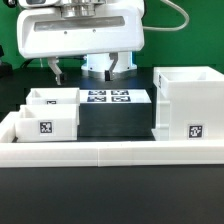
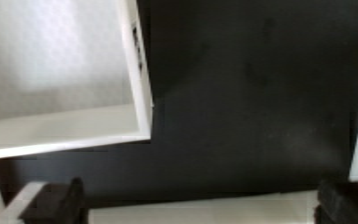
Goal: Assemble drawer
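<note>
While wide-jawed, gripper (image 1: 91, 73) empty

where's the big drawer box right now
In the exterior view, the large drawer box stands on the view's right side, just behind the low white wall, with the marker board to its left.

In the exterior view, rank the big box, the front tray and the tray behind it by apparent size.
Largest: big box.
Next: front tray.
Smallest-looking: rear tray, but it sits farther back and is partly hidden, so the two trays may really match.
</note>
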Available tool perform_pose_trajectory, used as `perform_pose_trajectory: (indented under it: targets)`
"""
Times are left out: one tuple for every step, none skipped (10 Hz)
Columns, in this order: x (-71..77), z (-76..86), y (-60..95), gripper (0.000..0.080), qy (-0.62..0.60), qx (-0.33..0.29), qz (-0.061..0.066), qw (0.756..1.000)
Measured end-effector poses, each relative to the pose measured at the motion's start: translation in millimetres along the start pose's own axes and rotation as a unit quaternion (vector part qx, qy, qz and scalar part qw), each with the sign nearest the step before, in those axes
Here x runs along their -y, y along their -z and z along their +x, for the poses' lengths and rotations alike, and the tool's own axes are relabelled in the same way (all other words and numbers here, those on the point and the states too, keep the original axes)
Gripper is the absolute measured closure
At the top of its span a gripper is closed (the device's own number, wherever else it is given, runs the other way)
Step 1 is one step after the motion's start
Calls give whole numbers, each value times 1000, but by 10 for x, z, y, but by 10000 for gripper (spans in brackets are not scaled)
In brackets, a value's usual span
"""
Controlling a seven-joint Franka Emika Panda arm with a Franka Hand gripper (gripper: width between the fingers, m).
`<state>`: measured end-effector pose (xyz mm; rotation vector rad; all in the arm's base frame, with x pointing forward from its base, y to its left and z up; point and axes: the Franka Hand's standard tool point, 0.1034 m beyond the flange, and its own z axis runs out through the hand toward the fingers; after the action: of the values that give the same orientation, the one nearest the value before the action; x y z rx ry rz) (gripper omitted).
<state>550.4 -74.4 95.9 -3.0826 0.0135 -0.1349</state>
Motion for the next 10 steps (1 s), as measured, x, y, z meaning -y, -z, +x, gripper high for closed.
perform_pose_trajectory:
  targets:
    - [-19,-60,-84,151,17,11,-1,1000]
    - [-29,-135,-165,151,21,25,3,999]
    - [-55,-163,-190,151,21,27,2,999]
    - [-94,-182,-231,151,21,26,0,999]
    - [-152,-222,-294,151,19,20,-7,1000]
    - [-205,-286,-353,151,13,22,-9,1000]
    - [-236,-328,-391,151,5,21,-10,1000]
    - [-224,-311,-383,151,7,20,-10,1000]
    - [-223,-312,-385,151,7,20,-10,1000]
    - [-224,-314,-386,151,7,21,-10,1000]
